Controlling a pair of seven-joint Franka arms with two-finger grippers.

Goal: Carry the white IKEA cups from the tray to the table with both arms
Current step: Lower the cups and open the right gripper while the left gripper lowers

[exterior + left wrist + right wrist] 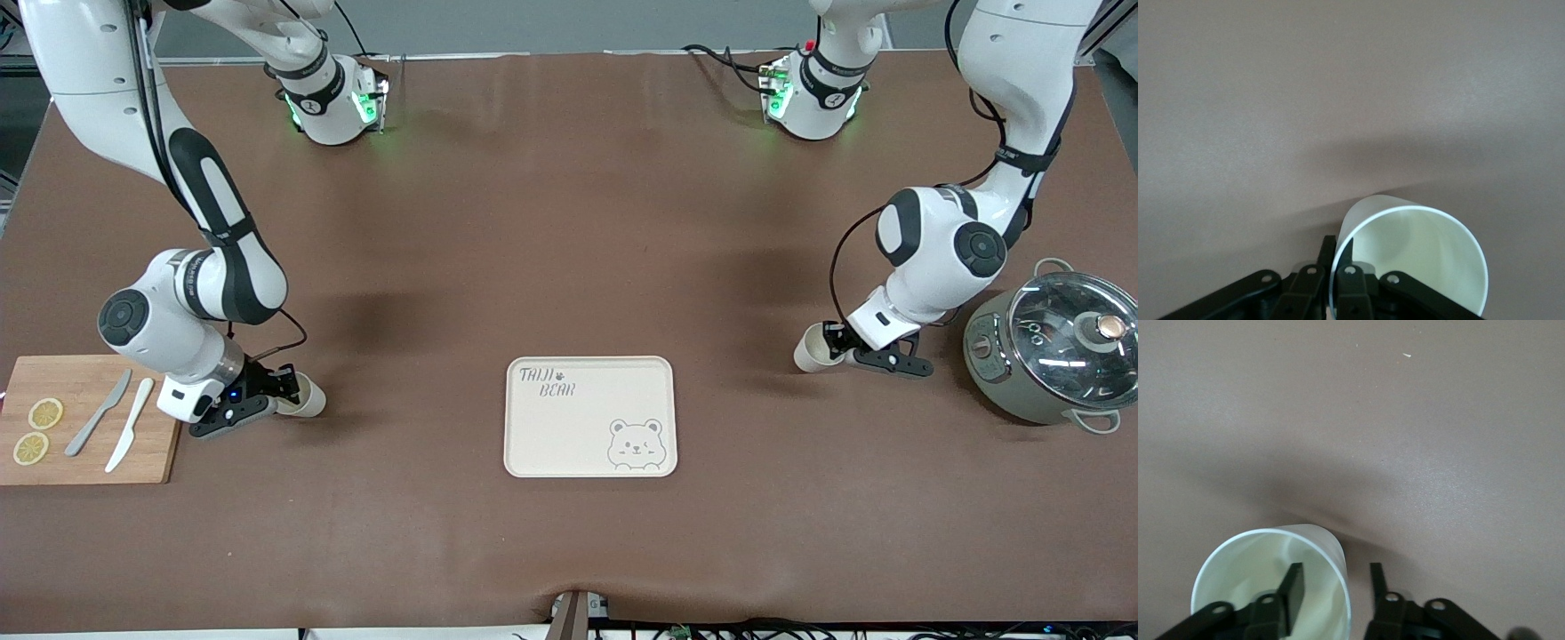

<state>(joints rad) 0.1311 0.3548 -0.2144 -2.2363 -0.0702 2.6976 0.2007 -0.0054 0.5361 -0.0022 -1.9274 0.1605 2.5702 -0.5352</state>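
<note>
One white cup (309,400) stands on the brown table between the cutting board and the bear tray (578,440). My right gripper (286,391) is open at its rim. In the right wrist view this cup (1251,567) has one finger inside it and one outside, and my right gripper (1335,577) has a clear gap round the wall. The other white cup (809,349) is toward the left arm's end, beside the pot. My left gripper (834,342) is shut on it. In the left wrist view my left gripper (1341,243) pinches the wall of that cup (1418,260) at the rim.
A grey-green pot with a glass lid (1053,347) stands close to the left arm's wrist. A wooden cutting board (89,444) with lemon slices and two knives lies by the right arm's wrist. The cream bear tray lies in the middle, nearer to the front camera than both cups.
</note>
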